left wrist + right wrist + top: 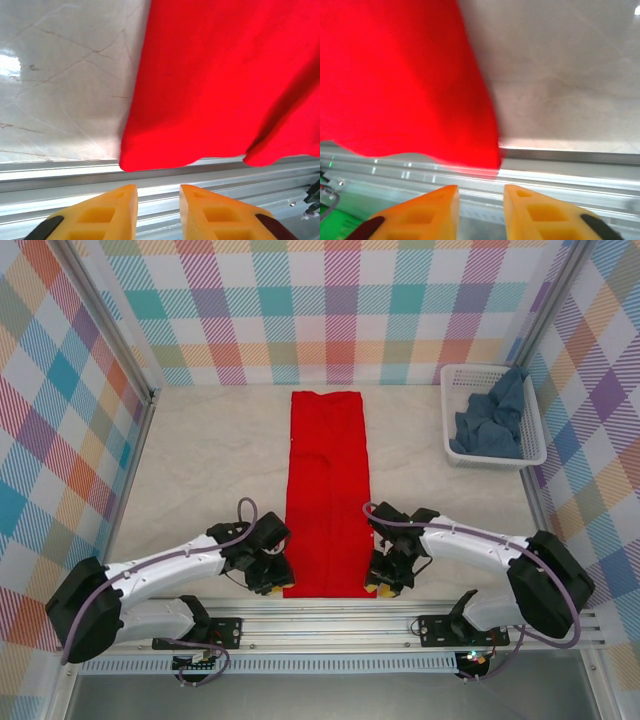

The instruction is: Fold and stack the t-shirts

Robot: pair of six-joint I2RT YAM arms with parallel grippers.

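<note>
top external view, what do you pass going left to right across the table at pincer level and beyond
left pincer → red t-shirt → right pincer → white basket, with the blue-grey t-shirt in it

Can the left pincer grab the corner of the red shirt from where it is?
Probably yes. The open left pincer points at the near corner of the folded red cloth shirt, with nothing between them.

Bright red t-shirt (326,490), blue-grey t-shirt (492,420), white lattice basket (495,461), pastel plaid walls (340,310)
</note>
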